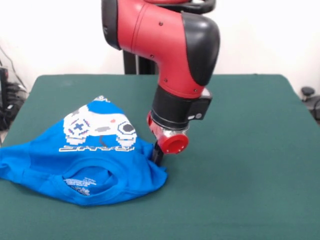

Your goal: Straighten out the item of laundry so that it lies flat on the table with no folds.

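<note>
The bright blue T-shirt (75, 160) lies on the left half of the dark green table (240, 175). Its white game-controller graphic (100, 127) and the lettering below it face up. The collar (87, 182) is towards the front edge. The shirt is creased, its far part is bunched, and its left sleeve reaches the table's left edge. The gripper (157, 154) is down at the shirt's right edge, where the cloth gathers against it. The red wrist hides most of the gripper.
The red and black arm (175, 60) comes down over the table's middle. The pedestal stands behind the far edge. Cables and dark equipment (7, 95) lie off the table's left side, and a dark object (309, 95) at the right.
</note>
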### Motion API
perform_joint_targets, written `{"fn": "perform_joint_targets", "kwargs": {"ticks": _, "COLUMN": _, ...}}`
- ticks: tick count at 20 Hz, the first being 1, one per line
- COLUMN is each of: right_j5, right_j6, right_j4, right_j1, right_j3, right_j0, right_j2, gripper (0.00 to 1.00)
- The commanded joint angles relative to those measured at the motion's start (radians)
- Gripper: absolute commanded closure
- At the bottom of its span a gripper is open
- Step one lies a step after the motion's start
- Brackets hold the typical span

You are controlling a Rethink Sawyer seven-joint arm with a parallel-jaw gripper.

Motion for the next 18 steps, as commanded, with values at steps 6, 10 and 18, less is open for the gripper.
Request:
{"fn": "perform_joint_targets", "kwargs": {"ticks": 6, "right_j5": 0.062, "right_j6": 0.038, "right_j4": 0.034, "right_j1": -0.111, "right_j3": 0.181, "right_j0": -0.084, "right_j2": 0.197, "gripper": 1.00}}
{"fn": "perform_joint_targets", "kwargs": {"ticks": 10, "right_j5": 0.093, "right_j6": 0.032, "right_j4": 0.064, "right_j1": -0.218, "right_j3": 0.311, "right_j0": -0.139, "right_j2": 0.309, "gripper": 1.00}}
{"fn": "perform_joint_targets", "kwargs": {"ticks": 18, "right_j5": 0.106, "right_j6": -0.038, "right_j4": 0.070, "right_j1": -0.303, "right_j3": 0.453, "right_j0": -0.281, "right_j2": 0.524, "gripper": 1.00}}
